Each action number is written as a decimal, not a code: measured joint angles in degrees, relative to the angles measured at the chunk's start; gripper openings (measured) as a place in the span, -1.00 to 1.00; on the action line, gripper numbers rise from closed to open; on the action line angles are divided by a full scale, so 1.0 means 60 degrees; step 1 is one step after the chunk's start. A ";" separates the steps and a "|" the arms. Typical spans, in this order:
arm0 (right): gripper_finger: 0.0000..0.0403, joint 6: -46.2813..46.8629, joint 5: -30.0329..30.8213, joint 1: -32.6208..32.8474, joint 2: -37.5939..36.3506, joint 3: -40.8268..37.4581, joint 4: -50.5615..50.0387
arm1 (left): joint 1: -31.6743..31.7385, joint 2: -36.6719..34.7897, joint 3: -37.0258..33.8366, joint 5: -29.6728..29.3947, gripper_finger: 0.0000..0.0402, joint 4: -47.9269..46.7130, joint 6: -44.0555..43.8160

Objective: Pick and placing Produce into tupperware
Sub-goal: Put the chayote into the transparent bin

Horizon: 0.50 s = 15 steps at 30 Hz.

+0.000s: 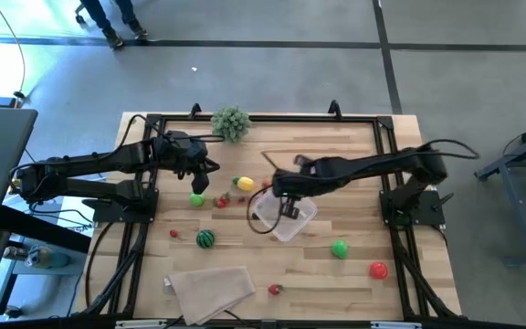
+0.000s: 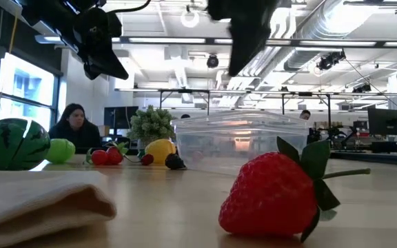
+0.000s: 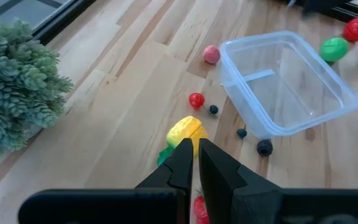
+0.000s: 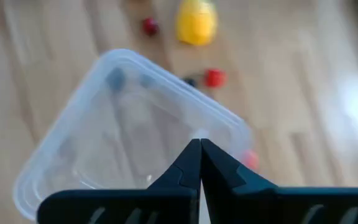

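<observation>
The clear tupperware [image 1: 299, 225] sits mid-table with nothing inside it that I can see. My right gripper [image 1: 289, 208] hangs above it, shut, its tips [image 4: 199, 146] over the container's rim [image 4: 166, 81] and well clear of it in the low view. My left gripper [image 1: 205, 165] is shut and raised over the table's left part, to the left of a yellow toy fruit [image 3: 188, 130]. Produce lies scattered on the wood: a striped watermelon ball [image 1: 205, 238], a green piece [image 1: 196, 198], red pieces [image 1: 222, 202], a green ball [image 1: 339, 248], a red fruit [image 1: 378, 270] and a strawberry [image 2: 274, 196].
A bushy grey-green plant [image 1: 231, 122] stands at the far edge. A folded beige cloth [image 1: 210, 288] lies at the near edge. Small dark berries [image 3: 264, 147] and a red ball [image 3: 196, 99] lie beside the tupperware. A black frame rail [image 1: 263, 117] borders the table. People are in the room behind.
</observation>
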 joint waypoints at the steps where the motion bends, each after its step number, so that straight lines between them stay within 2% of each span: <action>1: -1.00 0.0226 0.0303 0.0078 -0.0246 0.0000 -0.0255 | -0.0001 0.0000 0.0000 0.0018 -0.92 0.0000 0.0046; 8: -1.00 0.1801 0.1746 0.0901 -0.1590 0.0000 -0.1719 | -0.0001 -0.0349 0.0000 0.0161 -0.92 -0.0038 0.0162; 15: -1.00 0.4335 0.2730 0.2061 -0.2117 -0.0004 -0.3752 | -0.0001 -0.1116 0.0000 0.0165 -0.92 -0.0398 0.0160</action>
